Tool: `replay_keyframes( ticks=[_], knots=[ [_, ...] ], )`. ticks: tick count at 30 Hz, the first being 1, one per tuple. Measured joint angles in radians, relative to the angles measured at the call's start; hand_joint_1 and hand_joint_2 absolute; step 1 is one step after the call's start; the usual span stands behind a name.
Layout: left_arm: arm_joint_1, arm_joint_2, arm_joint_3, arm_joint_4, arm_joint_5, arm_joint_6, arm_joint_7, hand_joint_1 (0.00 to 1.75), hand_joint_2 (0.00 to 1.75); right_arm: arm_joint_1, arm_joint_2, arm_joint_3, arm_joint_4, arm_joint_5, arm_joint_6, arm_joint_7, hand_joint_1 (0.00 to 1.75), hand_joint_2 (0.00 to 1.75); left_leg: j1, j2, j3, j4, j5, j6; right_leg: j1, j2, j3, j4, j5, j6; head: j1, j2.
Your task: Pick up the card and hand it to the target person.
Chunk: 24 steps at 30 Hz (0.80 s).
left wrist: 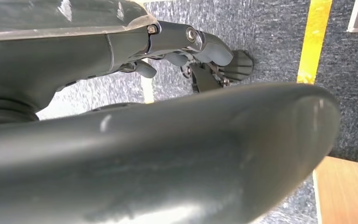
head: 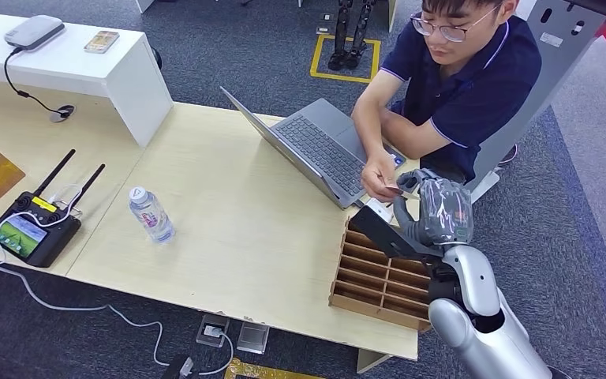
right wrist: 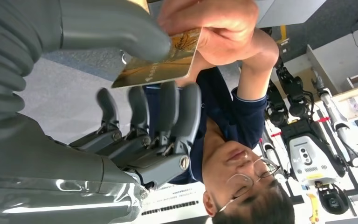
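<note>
Grey-blue carpet with yellow floor tape [left wrist: 313, 44], a pale wooden table [head: 237, 229] across the middle of the head view. Nearest along that table, by the wooden divider box [head: 383, 276] at its near edge: the silver right arm rising just beside the box, right hand [head: 435, 207] raised above the box's far corner. Beyond the box, close by: an open grey laptop [head: 316, 150], and the person [head: 458, 87] in a dark blue shirt seated behind it, one hand [head: 380, 178] stretched out to meet the right hand. From the head view, the card [head: 395, 189] only a thin sliver between the two hands, grip hard to read. From the right wrist view, much plainer: gold card [right wrist: 161, 63] between the thick grey thumb and the dark fingers [right wrist: 168, 109], still open around it, its other end in the person's fingertips [right wrist: 214, 28], so held by the person only. Further from the box along the table: a water bottle [head: 151, 215] standing upright, then a black controller [head: 33, 229] with two antennas and a white cable. Far beyond, a white shelf [head: 71, 67] bearing a grey device. Left wrist view: left hand [left wrist: 191, 51] over carpet, fingers curled in, nothing between them.
</note>
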Motion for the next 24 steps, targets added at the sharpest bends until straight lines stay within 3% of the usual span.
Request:
replay_keyframes(
  ticks=[6,8,11,13,24],
  knots=[
    [0.001,0.000,0.000,0.000,0.012,0.018,-0.017,0.00,0.00,0.028,0.006,-0.006,-0.013,-0.083,-0.042,-0.041,0.00,1.75,0.000,0.000,0.000,0.000,0.000,0.000,0.000,0.000,0.000,0.000,0.000,0.000,0.000,0.000],
    [0.001,0.000,0.000,0.000,0.017,0.019,-0.017,0.00,0.00,0.052,0.007,-0.015,-0.026,-0.223,-0.035,-0.126,0.00,1.75,0.000,0.000,0.000,0.000,0.000,0.000,0.000,0.000,0.000,0.000,0.000,0.000,0.000,0.000],
    [0.002,0.000,0.000,0.000,0.022,0.019,-0.018,0.00,0.00,0.099,0.006,-0.033,-0.052,-0.562,-0.012,-0.290,0.00,1.75,0.000,0.000,0.000,0.000,0.000,0.000,0.000,0.000,0.000,0.000,0.000,0.000,0.000,0.000],
    [0.002,0.000,0.001,0.000,0.025,0.019,-0.018,0.00,0.00,0.125,0.005,-0.044,-0.067,-0.714,0.000,-0.336,0.00,1.75,0.000,0.000,0.000,0.000,0.000,0.000,0.000,0.000,0.000,0.000,0.000,0.000,0.000,0.000],
    [0.004,0.000,0.005,0.000,0.038,0.030,-0.015,0.00,0.00,0.289,-0.047,-0.106,-0.139,-0.968,0.039,-0.372,0.00,1.75,0.000,0.000,0.000,0.000,0.000,0.000,0.000,0.000,0.000,-0.001,0.000,0.000,0.001,0.000]
  ],
)
